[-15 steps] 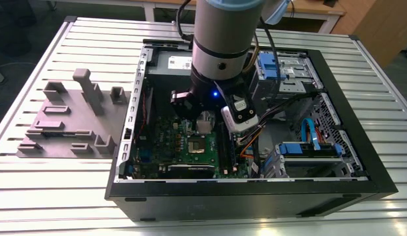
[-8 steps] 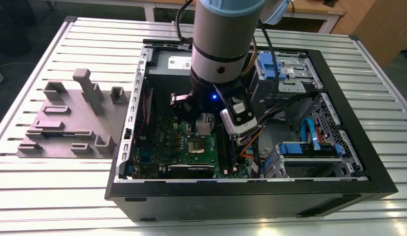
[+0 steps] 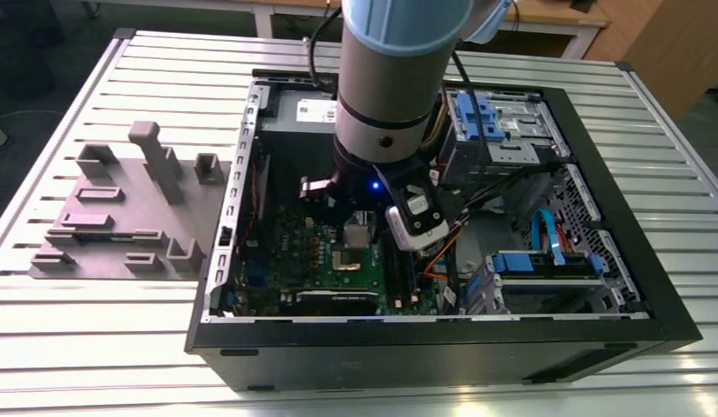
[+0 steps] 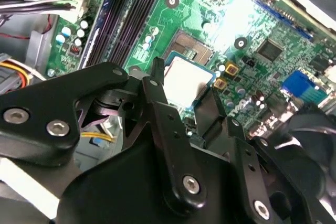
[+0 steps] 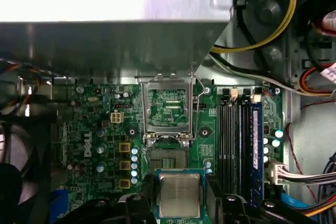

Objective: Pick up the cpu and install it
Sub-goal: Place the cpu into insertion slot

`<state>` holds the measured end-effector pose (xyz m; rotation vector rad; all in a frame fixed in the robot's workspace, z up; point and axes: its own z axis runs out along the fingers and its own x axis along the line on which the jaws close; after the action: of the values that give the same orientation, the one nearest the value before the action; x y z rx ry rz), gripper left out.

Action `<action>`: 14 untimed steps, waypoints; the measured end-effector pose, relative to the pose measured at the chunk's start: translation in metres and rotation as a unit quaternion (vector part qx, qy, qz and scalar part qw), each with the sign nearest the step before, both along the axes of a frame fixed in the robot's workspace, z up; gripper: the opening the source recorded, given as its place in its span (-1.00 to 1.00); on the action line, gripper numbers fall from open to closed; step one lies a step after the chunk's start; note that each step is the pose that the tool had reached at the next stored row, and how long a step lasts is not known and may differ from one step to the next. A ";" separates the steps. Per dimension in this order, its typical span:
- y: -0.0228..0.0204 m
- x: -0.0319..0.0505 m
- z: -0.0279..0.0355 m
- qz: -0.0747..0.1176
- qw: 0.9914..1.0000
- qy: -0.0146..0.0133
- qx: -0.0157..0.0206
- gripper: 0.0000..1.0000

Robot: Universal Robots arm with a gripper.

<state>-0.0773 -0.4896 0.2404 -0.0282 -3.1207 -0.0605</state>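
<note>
The cpu (image 5: 179, 195) is a small square chip with a silvery top. It sits between the black fingers (image 5: 148, 190) of my gripper (image 5: 180, 203), which is shut on its two opposite edges. In the second wrist view the cpu (image 4: 186, 76) hangs just beside and above the open socket (image 4: 192, 45) on the green motherboard (image 4: 273, 30). The socket's metal retention frame (image 5: 168, 106) stands flipped up, with the bare socket (image 5: 167, 158) right next to the chip. In the exterior view my gripper (image 3: 356, 233) reaches down inside the computer case (image 3: 451, 352), over the motherboard.
Black memory slots (image 5: 236, 140) run beside the socket, with yellow and white cables (image 5: 273, 24) past them. A grey metal box (image 5: 115, 19) overhangs the board. Blue drive cages (image 3: 544, 261) fill the exterior view's right of the case. A purple-grey tray (image 3: 127, 217) lies outside on the slatted table.
</note>
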 end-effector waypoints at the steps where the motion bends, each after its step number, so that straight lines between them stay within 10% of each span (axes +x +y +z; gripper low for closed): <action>1: -0.0002 -0.0001 -0.0017 0.000 1.000 0.000 0.000 -0.05; 14: -0.0011 -0.0047 -0.0253 0.002 1.000 0.000 0.000 -0.05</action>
<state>-0.0820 -0.4907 0.2152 -0.0222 -3.1206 -0.0601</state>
